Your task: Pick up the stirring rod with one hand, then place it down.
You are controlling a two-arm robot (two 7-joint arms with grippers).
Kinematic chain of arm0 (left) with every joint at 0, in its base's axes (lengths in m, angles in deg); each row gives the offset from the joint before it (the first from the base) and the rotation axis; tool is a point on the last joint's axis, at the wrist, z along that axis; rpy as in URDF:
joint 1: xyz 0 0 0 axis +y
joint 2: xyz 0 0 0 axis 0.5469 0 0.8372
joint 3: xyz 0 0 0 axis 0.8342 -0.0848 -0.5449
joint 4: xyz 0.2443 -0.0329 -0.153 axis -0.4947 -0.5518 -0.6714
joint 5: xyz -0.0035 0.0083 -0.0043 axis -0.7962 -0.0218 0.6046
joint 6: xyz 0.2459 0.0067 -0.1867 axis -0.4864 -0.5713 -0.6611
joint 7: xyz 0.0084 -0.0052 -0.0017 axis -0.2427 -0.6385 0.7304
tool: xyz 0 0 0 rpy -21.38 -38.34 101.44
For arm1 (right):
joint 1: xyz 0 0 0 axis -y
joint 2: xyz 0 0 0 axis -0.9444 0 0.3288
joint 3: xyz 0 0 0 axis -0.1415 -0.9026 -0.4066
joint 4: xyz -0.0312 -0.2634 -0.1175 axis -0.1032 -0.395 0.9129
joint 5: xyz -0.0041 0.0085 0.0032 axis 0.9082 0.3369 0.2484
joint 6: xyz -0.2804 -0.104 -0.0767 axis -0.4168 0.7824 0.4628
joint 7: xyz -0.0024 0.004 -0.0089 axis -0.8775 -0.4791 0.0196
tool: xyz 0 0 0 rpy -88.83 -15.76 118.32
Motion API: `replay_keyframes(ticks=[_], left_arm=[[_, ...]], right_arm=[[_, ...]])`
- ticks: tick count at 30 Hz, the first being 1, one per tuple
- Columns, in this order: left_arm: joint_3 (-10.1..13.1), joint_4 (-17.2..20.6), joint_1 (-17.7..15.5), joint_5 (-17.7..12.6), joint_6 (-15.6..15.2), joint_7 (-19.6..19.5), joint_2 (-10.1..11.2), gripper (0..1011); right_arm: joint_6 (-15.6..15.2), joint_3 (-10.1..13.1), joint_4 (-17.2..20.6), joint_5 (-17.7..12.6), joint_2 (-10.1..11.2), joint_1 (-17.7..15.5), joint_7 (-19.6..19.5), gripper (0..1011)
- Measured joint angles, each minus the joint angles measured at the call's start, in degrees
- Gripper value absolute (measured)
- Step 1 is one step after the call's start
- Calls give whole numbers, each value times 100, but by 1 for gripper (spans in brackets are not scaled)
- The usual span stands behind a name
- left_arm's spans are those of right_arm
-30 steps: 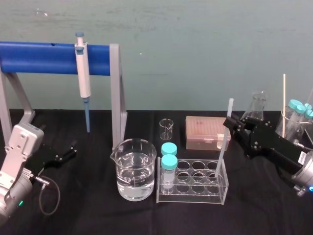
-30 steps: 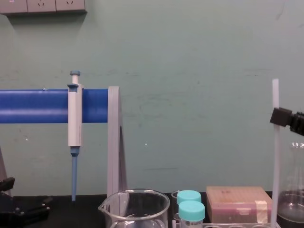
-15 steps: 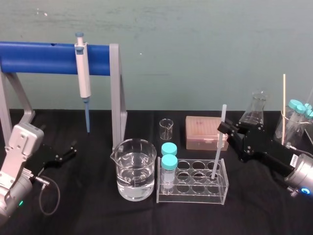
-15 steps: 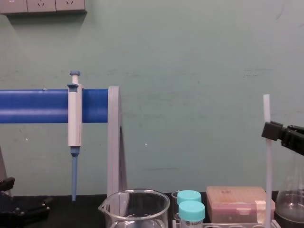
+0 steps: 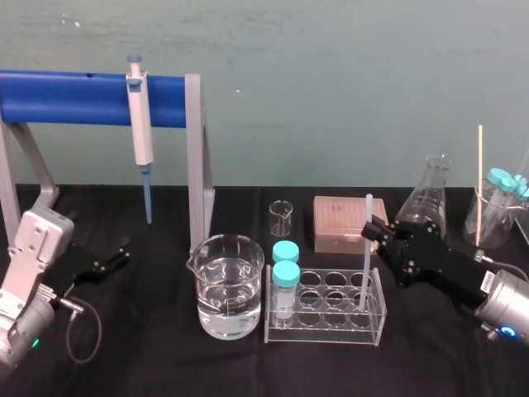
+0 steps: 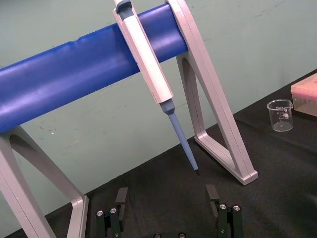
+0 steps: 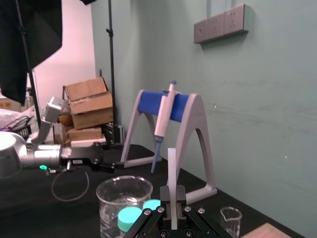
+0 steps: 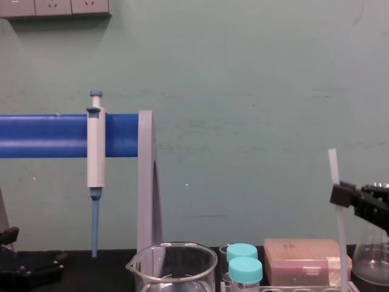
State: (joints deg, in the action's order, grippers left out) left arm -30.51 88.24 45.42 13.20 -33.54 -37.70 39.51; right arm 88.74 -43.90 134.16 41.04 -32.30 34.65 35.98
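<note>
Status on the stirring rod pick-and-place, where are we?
Pick looks done: right hand is shut on the stirring rod, held upright. In hand: the placing, its lower end is inside the test tube rack. To do: release and withdraw. Left hand rests open on the table.

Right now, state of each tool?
Left tool: open, empty.
Right tool: shut on the rod, whose lower end is in the rack.

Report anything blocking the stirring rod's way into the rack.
Nothing visible does. The right gripper holds the stirring rod upright, its lower end inside a test tube rack well; capped tubes stand apart. The left gripper sits parked far left.
</note>
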Motion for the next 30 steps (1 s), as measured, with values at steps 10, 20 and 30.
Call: replay_keyframes(ticks=[10,20,30], left_arm=[[0,0,0,0,0,0,0,1000],[0,0,0,0,0,0,0,1000],[0,0,0,0,0,0,0,1000]], right_arm=[[-2,-24,-302,76,-141,71,-55,60],[-74,-70,-470,131,-244,110,-79,60],[-134,-102,-490,196,-261,83,-145,60]])
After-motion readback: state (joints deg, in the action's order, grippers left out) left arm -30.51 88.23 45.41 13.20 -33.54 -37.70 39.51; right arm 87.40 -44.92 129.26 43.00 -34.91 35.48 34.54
